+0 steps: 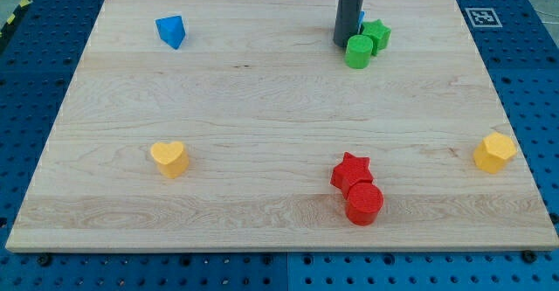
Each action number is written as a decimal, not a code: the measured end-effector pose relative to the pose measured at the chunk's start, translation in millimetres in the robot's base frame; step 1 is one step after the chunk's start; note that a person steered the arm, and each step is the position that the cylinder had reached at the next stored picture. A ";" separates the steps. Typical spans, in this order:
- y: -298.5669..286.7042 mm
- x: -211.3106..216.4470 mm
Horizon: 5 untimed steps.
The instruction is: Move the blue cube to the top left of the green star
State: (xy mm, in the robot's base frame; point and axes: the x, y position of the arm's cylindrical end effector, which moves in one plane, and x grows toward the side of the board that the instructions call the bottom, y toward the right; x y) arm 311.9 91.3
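Note:
My tip [344, 45] stands near the view's top, just left of the green cylinder [356, 51] and touching or nearly touching it. The blue cube [362, 17] is almost wholly hidden behind the rod; only a thin blue sliver shows at the rod's right edge, up-left of the green star [377, 35]. The green star sits up-right of the green cylinder and touches it. I cannot tell whether the cube touches the star.
A blue wedge-like block [171, 31] lies at the top left. A yellow heart [169, 158] is at lower left. A red star [351, 170] and red cylinder [364, 204] touch at bottom centre. A yellow hexagon [494, 152] sits at the wooden board's [262, 107] right edge.

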 end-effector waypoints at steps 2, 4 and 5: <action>-73.4 36.7; -106.8 114.5; -140.8 110.7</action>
State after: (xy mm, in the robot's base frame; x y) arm 422.6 -49.5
